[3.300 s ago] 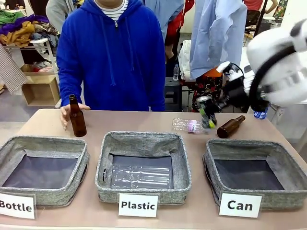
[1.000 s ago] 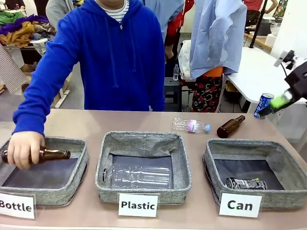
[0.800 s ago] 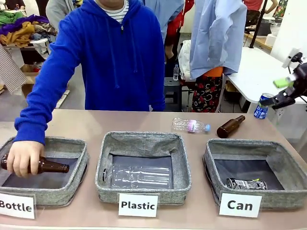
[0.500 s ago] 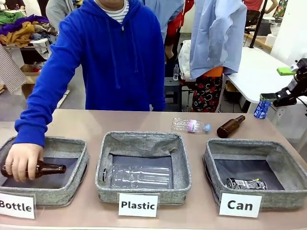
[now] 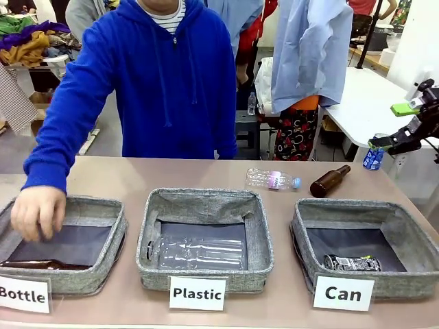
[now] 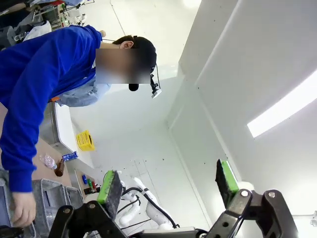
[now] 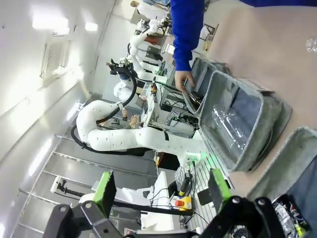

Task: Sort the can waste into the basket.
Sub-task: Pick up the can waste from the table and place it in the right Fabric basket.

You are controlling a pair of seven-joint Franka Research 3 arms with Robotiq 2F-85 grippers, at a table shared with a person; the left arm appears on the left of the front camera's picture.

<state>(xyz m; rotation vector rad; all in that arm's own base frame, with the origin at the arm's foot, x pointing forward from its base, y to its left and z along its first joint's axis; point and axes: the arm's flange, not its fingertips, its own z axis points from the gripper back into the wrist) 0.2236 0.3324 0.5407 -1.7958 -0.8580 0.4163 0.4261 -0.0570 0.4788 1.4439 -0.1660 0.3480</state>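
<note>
Within the last few seconds the black can [image 5: 351, 262] has been dropped into the basket [image 5: 363, 209] marked "Can", which was bare shortly before. It is now seen lying on its side close to the near wall. The right fingers [image 5: 405, 108] have since been drawn back and up to the right edge of the front view, and are spread to their widest with nothing held. They are held high up, well away from the blue can [image 5: 372, 158], which stands by the far right corner of the bench [image 5: 206, 171]. One can is therefore judged sorted and one left to fetch. The left fingers [image 6: 110, 186] are likewise spread wide and empty, aimed at the ceiling. A brown bottle [image 5: 41, 264] has just been laid in the left basket [image 5: 62, 204] by the person's hand [image 5: 38, 212], which is now lifted off it. "Bottle", "Plastic" and "Can" are read on the white cards [image 5: 343, 293]; the print on the cans cannot be made out.
</note>
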